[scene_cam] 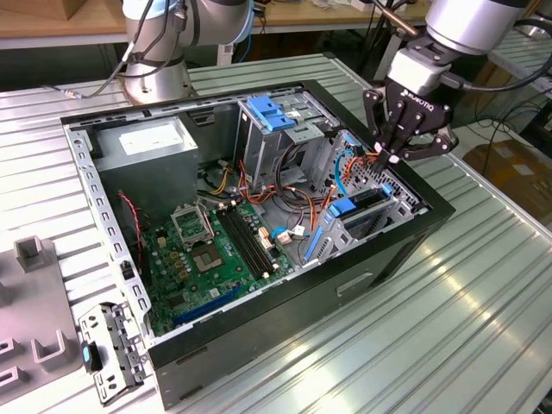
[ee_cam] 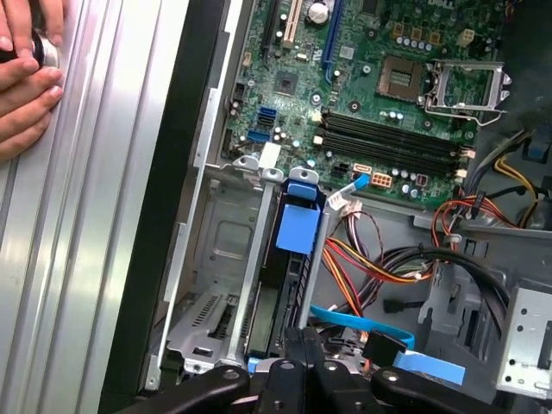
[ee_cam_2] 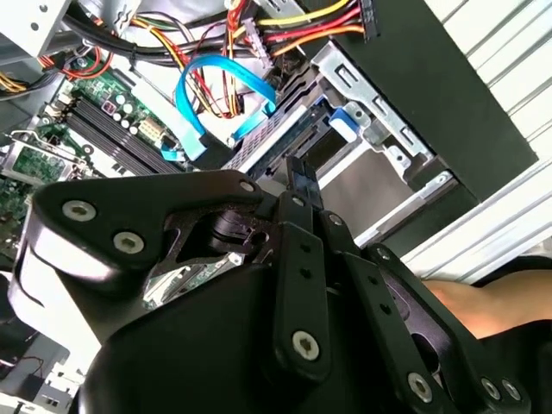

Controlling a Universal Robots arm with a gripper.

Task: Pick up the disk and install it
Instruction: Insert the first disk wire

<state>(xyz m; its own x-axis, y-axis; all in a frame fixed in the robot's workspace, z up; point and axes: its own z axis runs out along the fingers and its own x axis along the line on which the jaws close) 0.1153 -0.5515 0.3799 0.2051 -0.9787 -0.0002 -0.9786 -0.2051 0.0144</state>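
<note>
Blue-railed disk point(ee_cam: 285, 302) stands on edge inside the drive cage point(ee_cam: 211, 250), in a corner of the open computer case point(scene_cam: 302, 302); the pincer point(ee_cam: 302, 341), fingers together, is near its end.

This is looking like a robotics lab or workshop: an opened computer case point(scene_cam: 345, 276), its circuit board point(scene_cam: 216, 250) and wiring point(scene_cam: 285, 194) bared, is lying on a ribbed aluminium table point(scene_cam: 483, 293). A robot arm's base point(scene_cam: 155, 78) is standing at the table's far edge, and the arm's black tool point(scene_cam: 390, 158) is hanging over the case. Wooden workbenches point(scene_cam: 52, 21) are running along the far side, grey moulded fixtures point(scene_cam: 30, 254) are sitting at the exterior view's left, and cardboard point(scene_cam: 517, 168) is lying on the floor at its right.
</note>
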